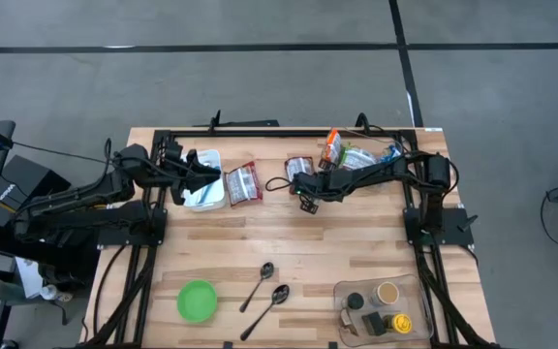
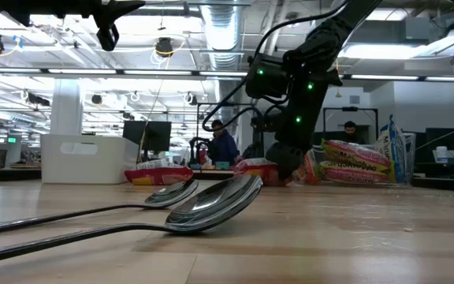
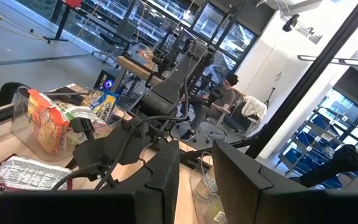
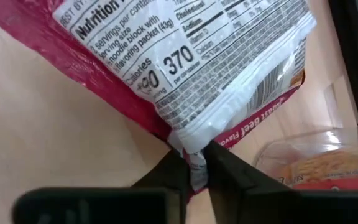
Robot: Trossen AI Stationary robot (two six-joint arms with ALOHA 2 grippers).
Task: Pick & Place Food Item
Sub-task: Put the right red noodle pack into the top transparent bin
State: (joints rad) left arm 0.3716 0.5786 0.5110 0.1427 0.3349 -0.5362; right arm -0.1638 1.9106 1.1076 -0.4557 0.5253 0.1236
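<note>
Only first step reached: right end effector (image 4: 194, 171), toward 12 o'clock on the worktop (image 1: 356, 242), clamped on the noodle packet (image 4: 185, 62) seam, packet not yet lifted or placed; left end effector (image 1: 204, 177) waiting at 10 o'clock, slightly apart.

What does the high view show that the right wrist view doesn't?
High view only: the left claw over the white rectangular plastic container, a second red noodle packet, the round green plastic bowl, two metal spoons and the clear plastic tray of small jars.

Right wrist view only: the nutrition label, and the fingers pinching the packet's sealed edge.

Both: the right claw on the red-and-silver noodle packet, and the light wooden table.
</note>
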